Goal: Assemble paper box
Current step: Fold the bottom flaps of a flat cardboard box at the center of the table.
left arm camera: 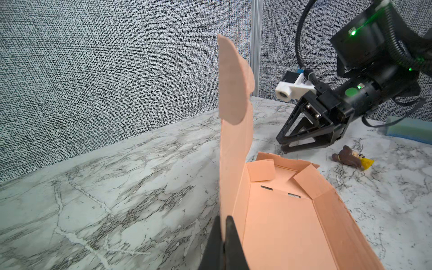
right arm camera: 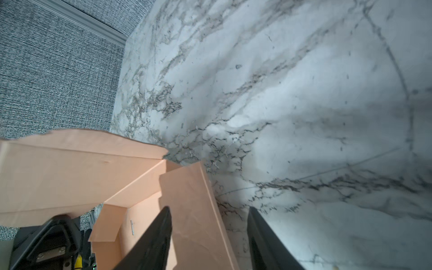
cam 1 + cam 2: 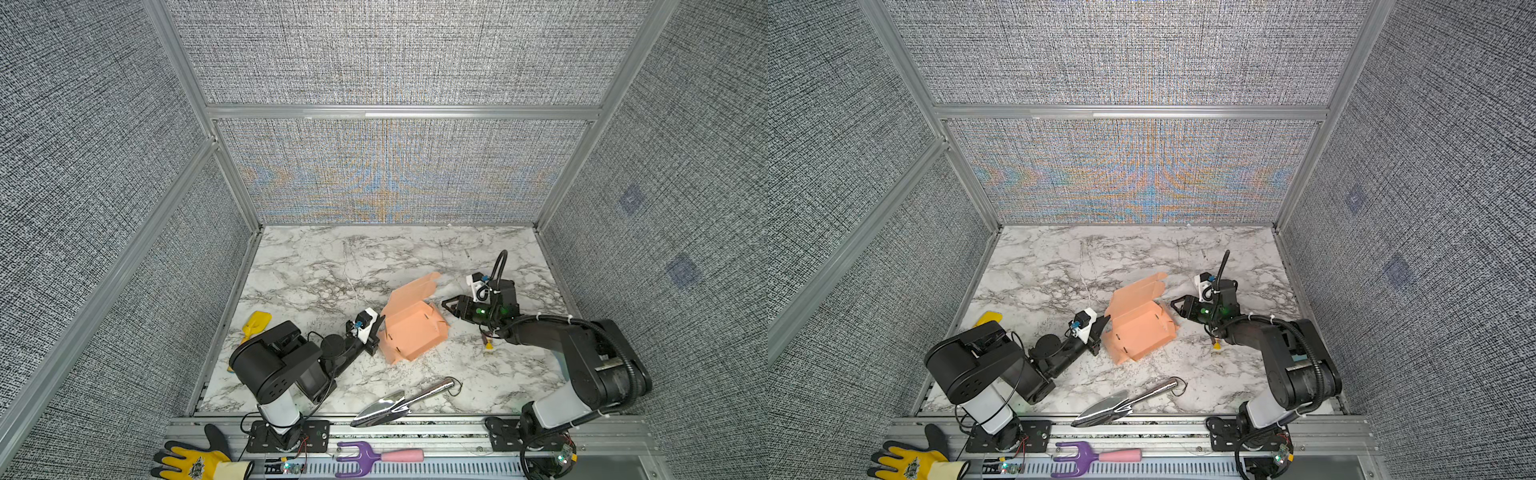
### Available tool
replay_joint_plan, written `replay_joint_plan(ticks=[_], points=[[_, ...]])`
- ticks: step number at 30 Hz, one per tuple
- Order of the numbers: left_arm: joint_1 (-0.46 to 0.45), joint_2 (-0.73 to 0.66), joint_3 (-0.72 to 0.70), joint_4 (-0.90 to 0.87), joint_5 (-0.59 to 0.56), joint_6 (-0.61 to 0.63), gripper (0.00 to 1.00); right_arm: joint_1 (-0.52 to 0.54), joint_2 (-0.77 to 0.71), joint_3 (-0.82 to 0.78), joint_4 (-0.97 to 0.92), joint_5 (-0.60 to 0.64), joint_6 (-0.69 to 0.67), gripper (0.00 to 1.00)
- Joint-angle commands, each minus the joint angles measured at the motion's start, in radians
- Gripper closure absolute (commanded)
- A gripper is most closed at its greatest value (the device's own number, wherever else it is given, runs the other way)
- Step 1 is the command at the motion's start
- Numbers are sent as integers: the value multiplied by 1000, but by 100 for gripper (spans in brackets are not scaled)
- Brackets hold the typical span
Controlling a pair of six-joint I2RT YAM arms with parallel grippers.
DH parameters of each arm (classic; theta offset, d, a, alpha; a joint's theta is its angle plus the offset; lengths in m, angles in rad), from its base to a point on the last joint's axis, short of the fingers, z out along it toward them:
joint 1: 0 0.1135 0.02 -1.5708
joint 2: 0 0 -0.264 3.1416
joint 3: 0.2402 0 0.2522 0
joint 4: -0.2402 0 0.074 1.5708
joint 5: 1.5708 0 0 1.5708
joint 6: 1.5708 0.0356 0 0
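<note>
1. While the paper box (image 3: 415, 328) is already a shallow tray with its long walls raised, I judge it about half built. It sits on the marble-patterned desk (image 3: 332, 270), just beyond the metal trowel (image 3: 399, 403).
2. Left to do, by my reading: two inner corner tabs lean loose, one end wall splays outward, and the lid stands upright, unclosed.
3. The left hand (image 3: 379, 328) is clenched on the lid panel's lower edge. The right hand (image 3: 445, 302) is released, fingers spread at the box's opposite end, gripping nothing.
4. The cardboard is matte, salmon, thin and creased, with wavy-cut rims, a rounded lid ear and four floor slots.
</note>
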Motion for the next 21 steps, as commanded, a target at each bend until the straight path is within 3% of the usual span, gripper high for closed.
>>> replay_joint_plan(ticks=[1, 21], points=[[1, -9, -1, 51, 14, -1, 100, 1, 36, -1, 2, -9, -6, 47], [1, -12, 44, -83, 56, 25, 100, 20, 95, -118, 358, -176, 131, 48]])
